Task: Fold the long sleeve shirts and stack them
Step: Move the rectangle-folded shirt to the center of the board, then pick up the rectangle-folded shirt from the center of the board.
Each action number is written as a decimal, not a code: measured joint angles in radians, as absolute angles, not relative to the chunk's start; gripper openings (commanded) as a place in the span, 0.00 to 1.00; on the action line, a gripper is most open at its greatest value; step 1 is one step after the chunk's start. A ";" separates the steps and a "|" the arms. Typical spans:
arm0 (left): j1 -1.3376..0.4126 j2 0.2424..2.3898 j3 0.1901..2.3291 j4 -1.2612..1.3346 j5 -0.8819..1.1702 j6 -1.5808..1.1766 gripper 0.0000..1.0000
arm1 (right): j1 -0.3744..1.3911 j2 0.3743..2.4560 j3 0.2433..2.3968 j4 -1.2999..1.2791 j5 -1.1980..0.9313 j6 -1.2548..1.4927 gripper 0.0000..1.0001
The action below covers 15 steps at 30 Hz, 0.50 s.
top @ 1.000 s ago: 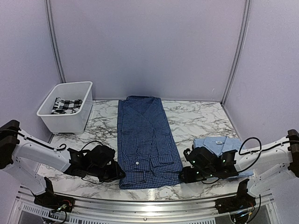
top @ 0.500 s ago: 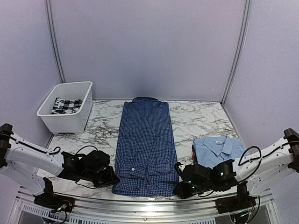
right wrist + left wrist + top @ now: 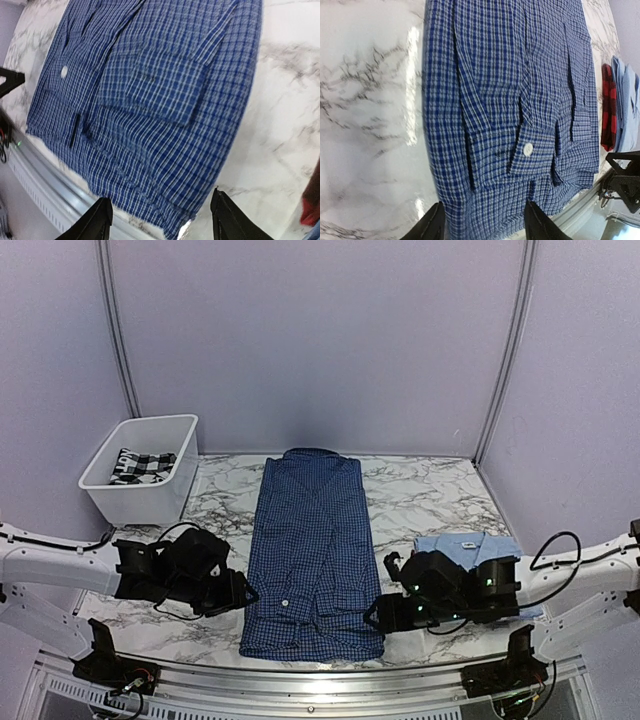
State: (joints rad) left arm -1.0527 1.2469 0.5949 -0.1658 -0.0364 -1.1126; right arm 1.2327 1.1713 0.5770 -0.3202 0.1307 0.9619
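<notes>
The dark blue checked shirt lies flat and lengthwise in the middle of the table, collar at the far end and hem close to the near edge. My left gripper hovers at its near left corner, open, and in the left wrist view the hem shows between the spread fingers, free of them. My right gripper is open by the near right corner, with the shirt's hem loose below it. The light blue shirt lies folded on the right, partly behind my right arm.
A white bin holding a black-and-white checked cloth stands at the far left. A metal rail runs along the near table edge. A red checked cloth peeks out beside the light blue shirt.
Both grippers dragged the dark blue shirt's hem toward the near edge, then opened and let it go. They have since drawn back a little from the edge.
</notes>
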 measured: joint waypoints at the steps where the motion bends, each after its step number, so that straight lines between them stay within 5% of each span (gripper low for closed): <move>1: -1.025 1.253 0.603 -0.170 -0.035 -1.090 0.61 | 1.182 1.171 0.577 -0.313 0.119 0.947 0.64; 7: -0.910 1.380 0.665 -0.187 0.009 -0.957 0.66 | 0.981 1.241 0.560 -0.205 0.044 0.880 0.66; 15: -0.871 1.472 0.680 -0.181 0.090 -0.873 0.60 | 0.962 1.357 0.552 -0.121 -0.036 0.853 0.67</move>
